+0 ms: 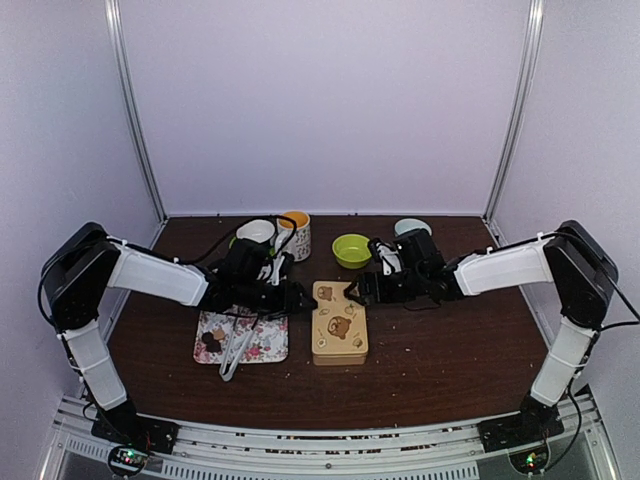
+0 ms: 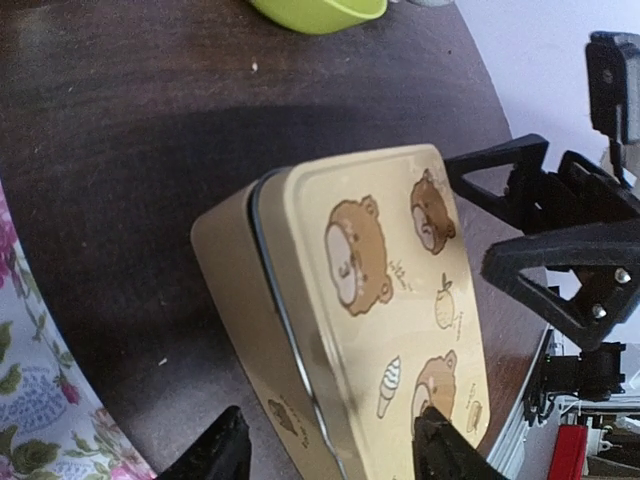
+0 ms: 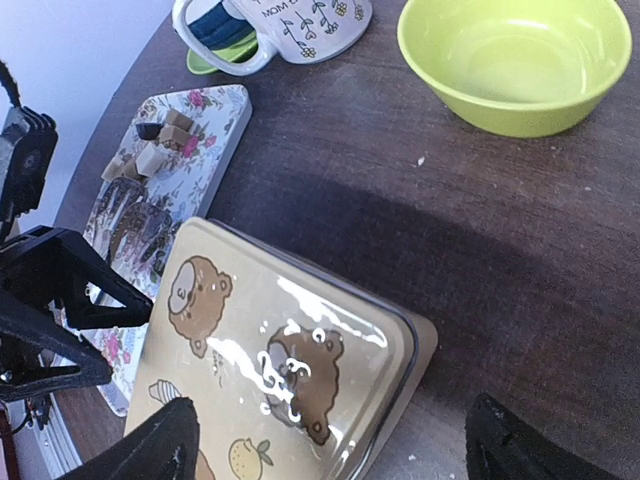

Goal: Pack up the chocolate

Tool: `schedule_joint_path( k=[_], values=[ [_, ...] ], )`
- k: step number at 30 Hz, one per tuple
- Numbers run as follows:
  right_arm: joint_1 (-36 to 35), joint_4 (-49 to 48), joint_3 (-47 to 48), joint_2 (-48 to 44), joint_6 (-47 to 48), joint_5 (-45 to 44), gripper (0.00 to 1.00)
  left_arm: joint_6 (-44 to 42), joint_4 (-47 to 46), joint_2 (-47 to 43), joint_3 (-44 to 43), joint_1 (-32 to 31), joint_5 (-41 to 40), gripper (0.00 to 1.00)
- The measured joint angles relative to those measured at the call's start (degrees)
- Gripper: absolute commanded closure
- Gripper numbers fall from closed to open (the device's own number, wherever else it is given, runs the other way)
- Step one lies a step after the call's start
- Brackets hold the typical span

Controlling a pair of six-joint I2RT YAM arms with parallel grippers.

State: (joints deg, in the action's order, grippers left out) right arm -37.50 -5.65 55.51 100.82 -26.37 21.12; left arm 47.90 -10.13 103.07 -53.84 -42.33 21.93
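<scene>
The left pincer [image 1: 300, 297] and right pincer [image 1: 352, 292] are open by the shut tin [image 1: 339, 325], and the chocolate [image 3: 155, 145] lies on the tray [image 3: 215, 105], nothing packed yet.

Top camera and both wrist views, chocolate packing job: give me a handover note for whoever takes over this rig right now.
Left gripper: open, empty, at the far left corner of the bear-print tin.
Right gripper: open, empty, at the tin's far end, facing the left one.
Chocolate: the visible pieces lie on the floral tray left of the tin, with the silver tongs on the same tray.
Done: nothing packed that shows; the lid is on the tin.
Left: take the lid off, move the chocolate into the tin, close it.
</scene>
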Motion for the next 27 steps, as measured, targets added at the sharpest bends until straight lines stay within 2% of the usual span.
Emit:
schedule_joint_path(
  k=[10, 16, 27],
  values=[
    [3.98, -0.59, 7.76, 8.7, 3.63, 7.56, 0.09, -0.09, -0.92, 3.8, -3.19, 1.29, 1.9, 0.51],
    [4.55, -1.51, 11.61, 12.66, 5.11, 11.82, 0.1, -0.02, -1.03, 6.84, -4.79, 1.75, 3.98, 0.53],
    [4.52, -1.09, 14.73, 15.89, 7.61, 18.8, 0.3, -0.22, -0.96, 8.96, -7.15, 1.75, 6.05, 0.59]
  ],
)
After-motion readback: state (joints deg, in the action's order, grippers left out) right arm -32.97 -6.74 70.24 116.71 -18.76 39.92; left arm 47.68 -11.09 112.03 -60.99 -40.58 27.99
